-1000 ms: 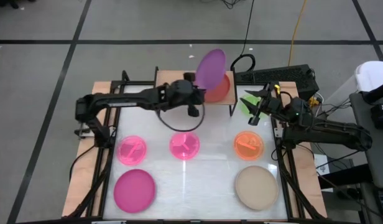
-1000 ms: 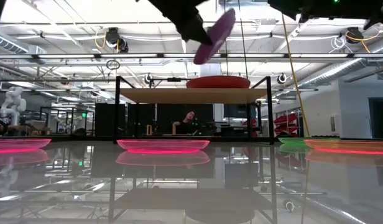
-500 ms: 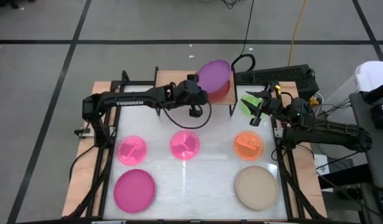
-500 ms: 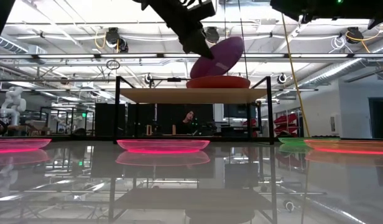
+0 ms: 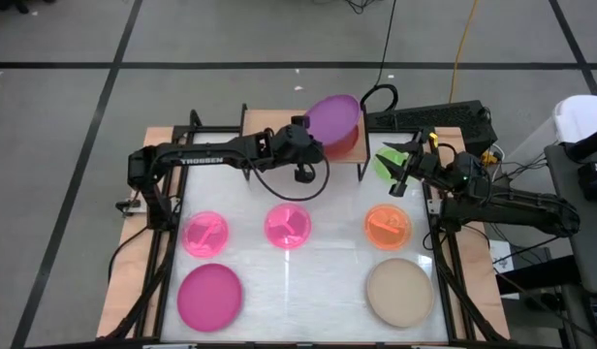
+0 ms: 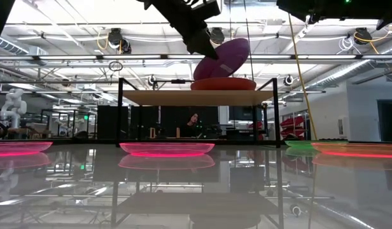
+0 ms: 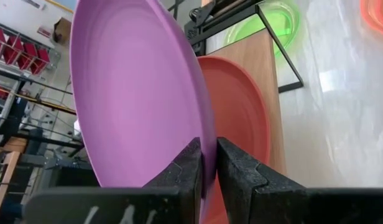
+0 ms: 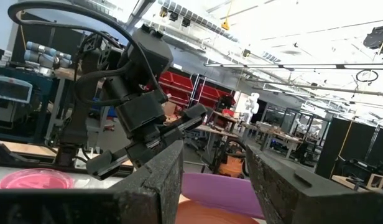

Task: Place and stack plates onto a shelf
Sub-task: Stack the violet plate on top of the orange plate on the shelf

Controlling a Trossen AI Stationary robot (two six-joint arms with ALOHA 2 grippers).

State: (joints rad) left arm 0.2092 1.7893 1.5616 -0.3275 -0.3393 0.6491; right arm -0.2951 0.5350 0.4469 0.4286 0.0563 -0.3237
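My left gripper [image 5: 306,136] is shut on a purple plate [image 5: 334,118] over the right half of the light-wood shelf [image 5: 269,124]. The plate hangs tilted just above a red plate [image 5: 347,145] that lies flat on the shelf board; the low view [image 6: 223,57] shows its lower edge close to the red plate [image 6: 223,83], and I cannot tell if they touch. My right gripper [image 5: 400,165] is open and empty above a green plate [image 5: 384,163] to the right of the shelf. My left gripper pinches the purple plate's rim [image 7: 207,146] between its two fingers, one finger on each face. The fingers come from the table's left side, slanting down. The plate is tilted, its held side low and its right side high, above the red plate [image 7: 241,118].
Two pink divided plates [image 5: 205,234] [image 5: 289,226] and an orange one [image 5: 388,225] lie in a row mid-table. A magenta plate [image 5: 209,297] and a beige plate [image 5: 400,291] lie near the front edge. The shelf's left half [image 6: 158,97] is bare.
My left gripper has moved toward the table's right and down over the shelf. It has tipped the purple plate from nearly upright to a flatter slant just above the red plate. It has kept still for the last half second.
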